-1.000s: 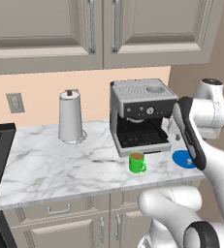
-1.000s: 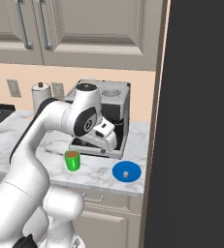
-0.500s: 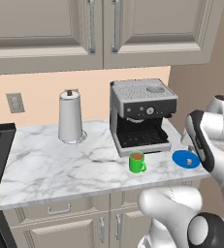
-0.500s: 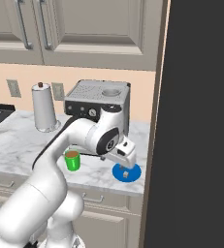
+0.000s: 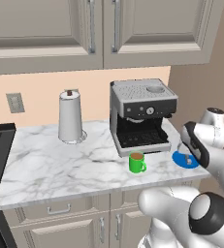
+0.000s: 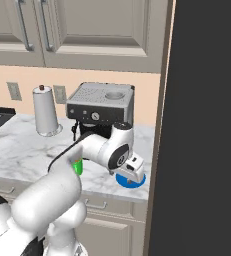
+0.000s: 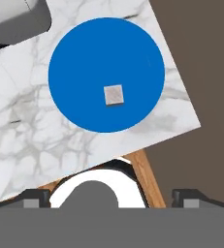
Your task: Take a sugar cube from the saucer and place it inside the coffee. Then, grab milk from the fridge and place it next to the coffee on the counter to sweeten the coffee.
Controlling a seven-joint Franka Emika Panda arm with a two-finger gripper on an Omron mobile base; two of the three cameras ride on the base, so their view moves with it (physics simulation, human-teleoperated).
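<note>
Gripper (image 7: 111,193) spread wide, empty, hovering above saucer (image 7: 79,58). Sugar cube (image 7: 114,95) straight ahead of fingertips, near dish centre. Coffee (image 5: 136,162) off to side.

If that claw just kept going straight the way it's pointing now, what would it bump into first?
Most likely the saucer, at or near the sugar cube lying on it. The open gripper looks straight down over the blue dish with nothing in between, though whether the fingers would straddle the cube or land beside it is hard to judge.

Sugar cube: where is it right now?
In the hand view the sugar cube lies near the middle of the blue saucer, on the counter's right end beside the espresso machine.
</note>
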